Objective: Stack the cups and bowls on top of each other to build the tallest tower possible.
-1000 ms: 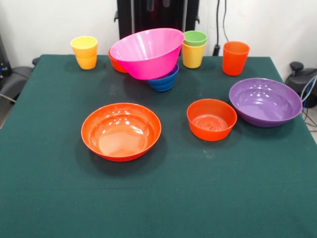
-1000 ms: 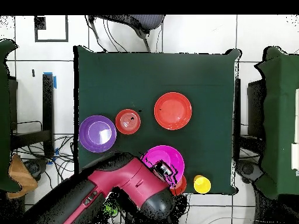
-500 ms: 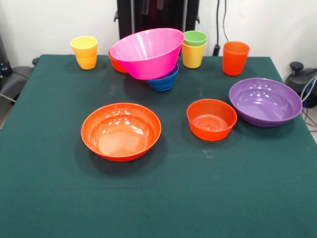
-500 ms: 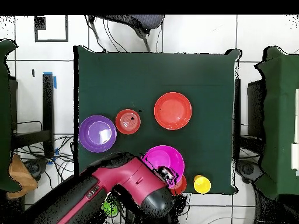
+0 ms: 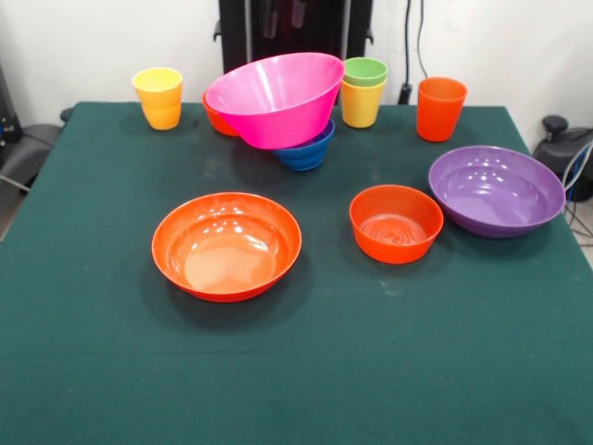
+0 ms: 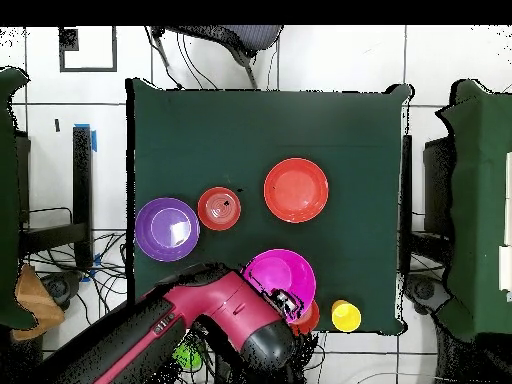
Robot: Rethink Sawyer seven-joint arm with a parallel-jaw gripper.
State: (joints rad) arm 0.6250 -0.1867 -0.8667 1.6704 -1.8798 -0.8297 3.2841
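The big pink bowl [image 5: 275, 97] sits tilted at the far side, resting on a small orange bowl [image 5: 217, 120] and the small blue bowl [image 5: 307, 149]. A light green cup [image 5: 365, 70] sits inside a yellow cup [image 5: 360, 105]. The other yellow cup [image 5: 158, 97] and the taller orange cup [image 5: 439, 108] stand apart. The wide orange bowl [image 5: 227, 245], a second small orange bowl [image 5: 396, 222] and the purple bowl [image 5: 496, 190] stand separately nearer the front. In the overhead view my gripper [image 6: 287, 302] is over the pink bowl's [image 6: 278, 272] rim on the robot's side.
The red arm [image 6: 215, 320] reaches over the table's edge by the base and covers most of the cups in the overhead view. The black pedestal [image 5: 315, 28] stands behind the pink bowl. A chair [image 6: 215, 38] stands beyond the near edge.
In the overhead view the arm has shifted slightly toward the base. The bowls and cups have not moved.
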